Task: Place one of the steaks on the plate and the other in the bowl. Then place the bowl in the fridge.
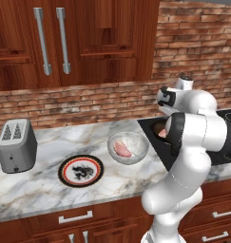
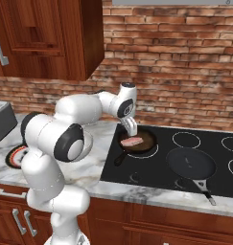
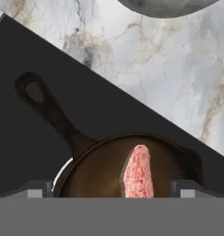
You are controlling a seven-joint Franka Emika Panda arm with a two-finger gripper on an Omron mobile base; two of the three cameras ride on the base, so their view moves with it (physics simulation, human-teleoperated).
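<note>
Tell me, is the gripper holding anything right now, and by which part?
Nothing is held. The gripper stands open above the steak in the frying pan.

toaster [image 1: 16, 144] on counter [image 1: 41, 190], pans [image 2: 191, 162] on stove [image 2: 223, 186]

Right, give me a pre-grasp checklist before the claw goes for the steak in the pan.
1. Claw open: ok.
2. Claw above the steak in the pan: ok, steak sits between the fingertips in the hand view.
3. Claw empty: ok.
4. Other steak already in the bowl: ok.
5. Plate free to receive a steak: ok.
6. Second pan out of the way: ok, off to the side.
</note>
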